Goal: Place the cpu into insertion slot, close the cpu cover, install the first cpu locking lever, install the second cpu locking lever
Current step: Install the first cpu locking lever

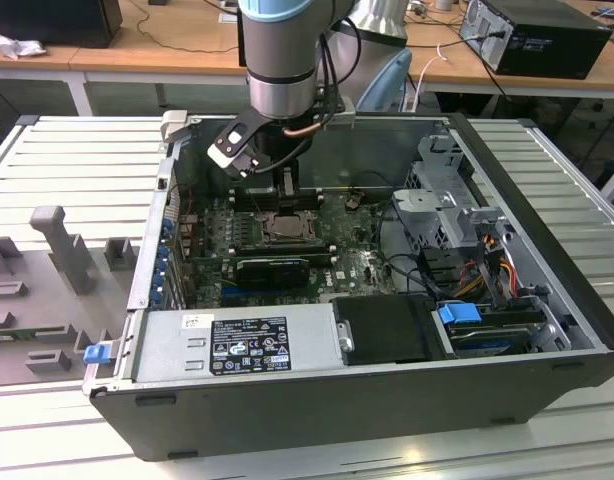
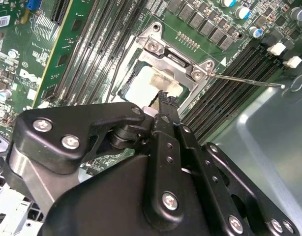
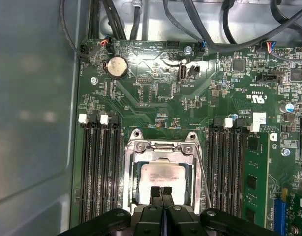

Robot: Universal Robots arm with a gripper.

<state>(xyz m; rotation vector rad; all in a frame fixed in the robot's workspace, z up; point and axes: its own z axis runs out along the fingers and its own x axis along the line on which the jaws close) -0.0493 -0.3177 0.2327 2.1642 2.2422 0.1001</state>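
Here's the open computer case [image 1: 317, 410] lying on the slatted tabletop [image 1: 77, 150], and the arm [image 1: 280, 60] reaches straight down into it, right above the insertion slot [image 1: 285, 227]. Around that slot spreads the green motherboard [image 3: 156, 93], with long black memory slots [image 3: 99, 167] flanking the slot on both sides. On to the slot itself: the cpu cover [image 3: 163, 147], a silvery frame with a square window, lies flat over it in both wrist views [image 2: 175, 59]. The cpu [image 3: 163, 174] sits inside the slot, its pale face showing through the cover's window, and the second wrist view catches it too [image 2: 141, 88]. The gripper [image 3: 162, 191] hangs at the cover's edge, right over the cpu, fingers pressed together with nothing seen between them; the second wrist view shows its ridged tip [image 2: 166, 98] just above the chip's pale face. And just beside the slot, a thin metal lever [image 3: 204, 174] runs along the cover's flank, its rod angling away from the slot in the second wrist view [image 2: 244, 81].
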